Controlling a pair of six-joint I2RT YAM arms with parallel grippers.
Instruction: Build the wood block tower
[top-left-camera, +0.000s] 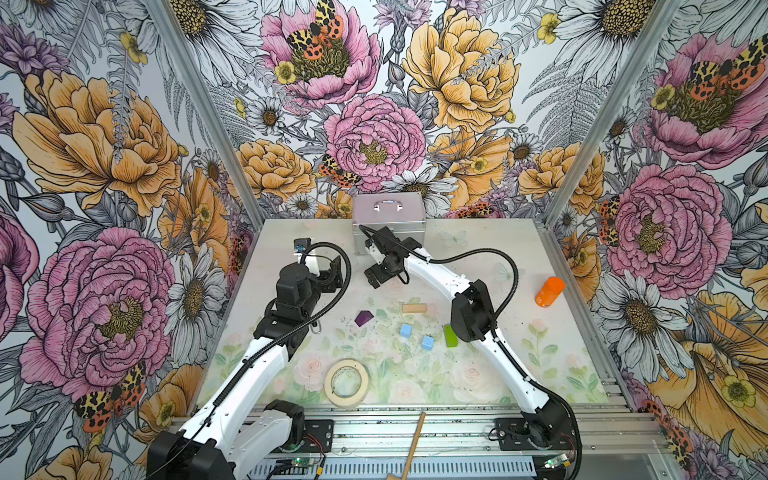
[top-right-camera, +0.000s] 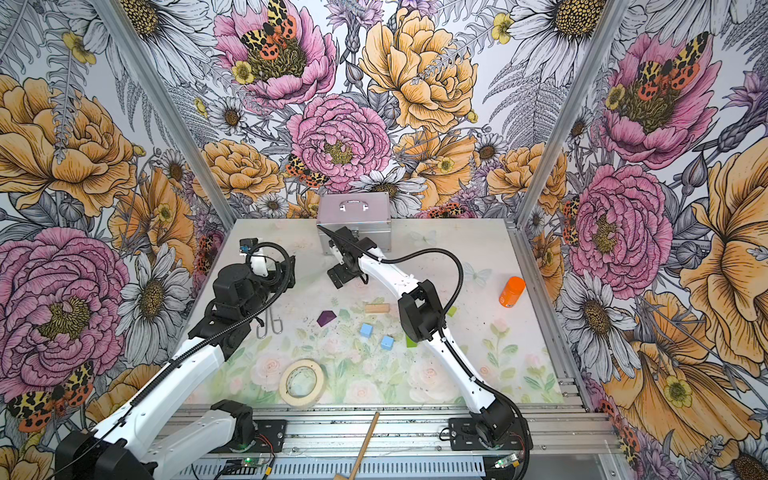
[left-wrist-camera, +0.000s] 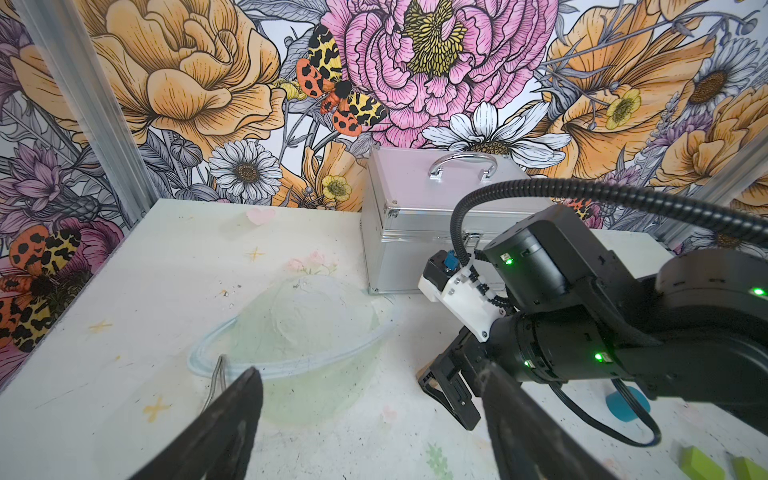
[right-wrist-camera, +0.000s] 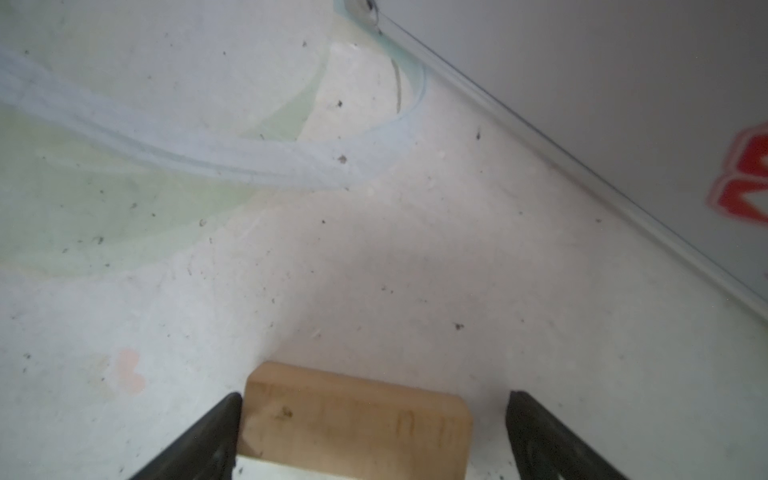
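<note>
Straddling one tan bar (right-wrist-camera: 353, 419) with the right fingers (right-wrist-camera: 216, 432) spread wide, not gripping it, close beside the metal case (top-left-camera: 388, 216); judging this as either setting down the tower's base or getting ready to lift it. Holding the left fingers (left-wrist-camera: 232, 415) apart above the bare counter (top-left-camera: 291, 239), carrying nothing, probably waiting. Leaving the rest scattered mid-counter, unstacked: counting a second tan bar (top-left-camera: 414, 308), two blue cubes (top-left-camera: 406, 330), two green blocks (left-wrist-camera: 702, 463), one purple roof piece (top-left-camera: 364, 318), one teal cylinder (left-wrist-camera: 627, 405).

Place: a robot laboratory cell is being shown.
Enclosure: the table (top-left-camera: 291, 237) is being walled by floral panels (top-left-camera: 374, 104) on aluminium posts (top-left-camera: 203, 106).
Mounting: left arm (top-left-camera: 262, 359) and right arm (top-left-camera: 511, 370) are being carried on a rail (top-left-camera: 415, 432).
</note>
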